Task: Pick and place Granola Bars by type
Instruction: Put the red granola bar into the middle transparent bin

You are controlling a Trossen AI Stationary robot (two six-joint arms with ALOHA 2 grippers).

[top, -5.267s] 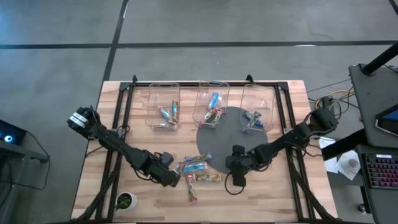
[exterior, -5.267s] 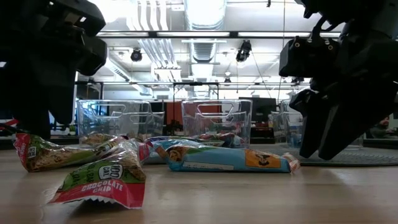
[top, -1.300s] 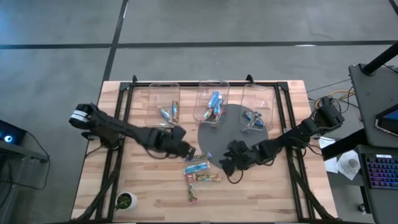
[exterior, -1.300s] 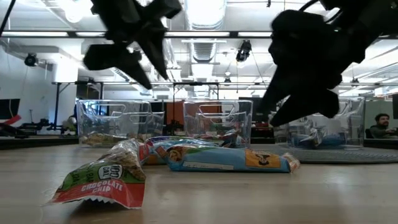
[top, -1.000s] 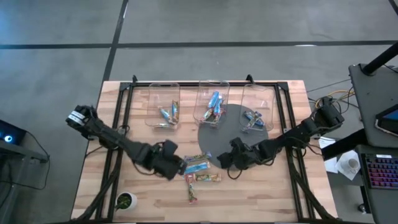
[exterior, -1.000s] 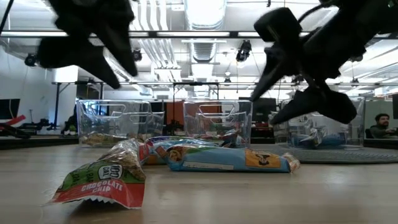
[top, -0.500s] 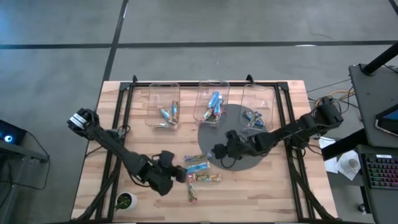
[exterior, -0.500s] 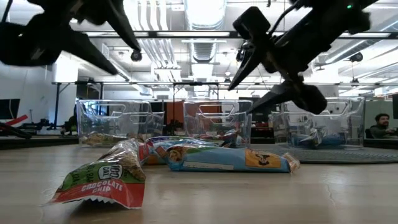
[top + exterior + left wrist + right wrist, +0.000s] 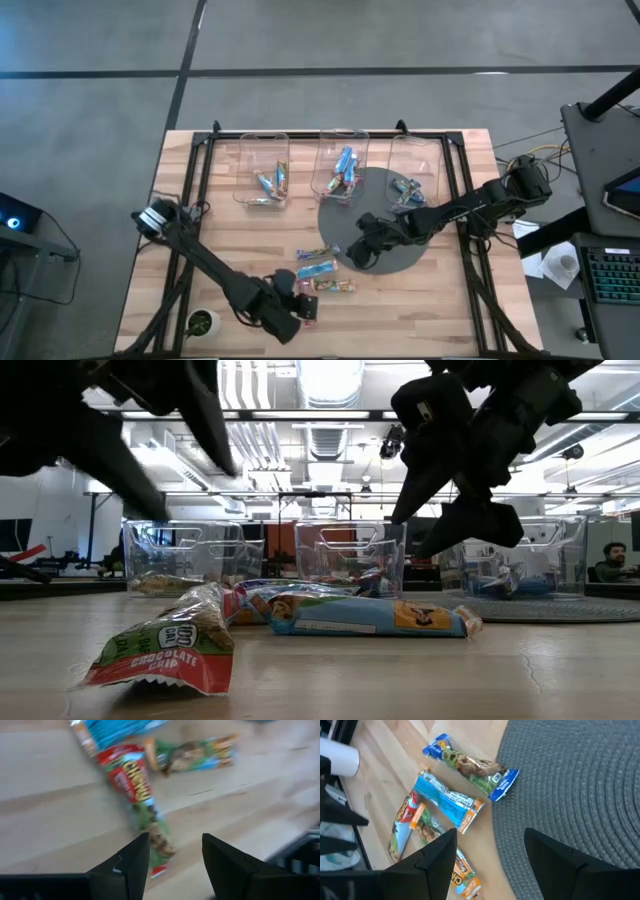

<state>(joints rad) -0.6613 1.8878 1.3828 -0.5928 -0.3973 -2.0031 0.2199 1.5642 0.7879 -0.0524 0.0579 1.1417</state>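
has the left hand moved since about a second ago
Yes. The left hand has dropped back toward the table's near edge, away from the left bin.

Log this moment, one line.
left hand: open, over red bar | right hand: open, over mat edge | loose bars: four

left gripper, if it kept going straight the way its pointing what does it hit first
Probably the red-wrapped granola bar lying between its open fingers in the left wrist view; the left gripper hangs just over it, though the gap to it is unclear.
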